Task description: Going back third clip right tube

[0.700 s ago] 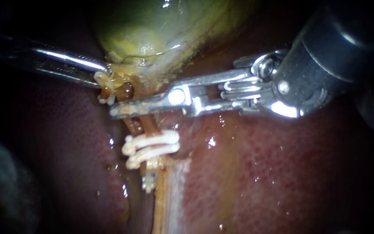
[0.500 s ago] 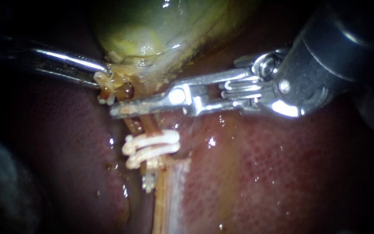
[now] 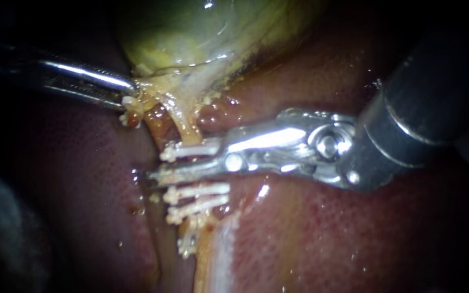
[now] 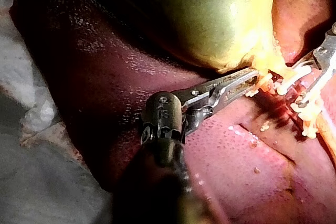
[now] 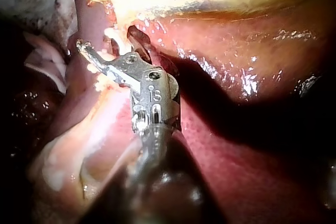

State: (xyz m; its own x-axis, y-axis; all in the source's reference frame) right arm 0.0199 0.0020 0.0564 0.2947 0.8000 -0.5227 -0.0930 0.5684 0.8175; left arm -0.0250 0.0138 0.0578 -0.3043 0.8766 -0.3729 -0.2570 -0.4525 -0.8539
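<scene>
**Q:** What has changed in the last half second?

**A:** A third clip (image 3: 191,149) now crosses the right tube (image 3: 187,130) where bare tube showed before. It is the clip nearest the gallbladder (image 3: 191,32). The right instrument (image 3: 164,164) has moved farther from the gallbladder. Its jaws, which earlier read as one closed bar, now stand parted and released. The clip lies along the jaw nearer the gallbladder, with a gap to the other jaw.

**Q:** What does that mean for the task?

**A:** The clip looks set, so what remains is probably to draw the instrument straight back without snagging it.

**Q:** And the other instrument?

**A:** The left instrument (image 3: 130,95) is clenched on yellowish tissue at the gallbladder's neck.

**Q:** What do the materials look like?

**A:** The clips are slim white bars, plastic-looking, with knobbed ends. Two more clips (image 3: 197,190) lie side by side farther from the gallbladder. The tube is tan and slick, narrowing away from the gallbladder. The gallbladder is smooth, glossy and green-yellow. The liver (image 3: 327,233) is dark red, wet and finely stippled. Both instruments are polished metal.
</scene>
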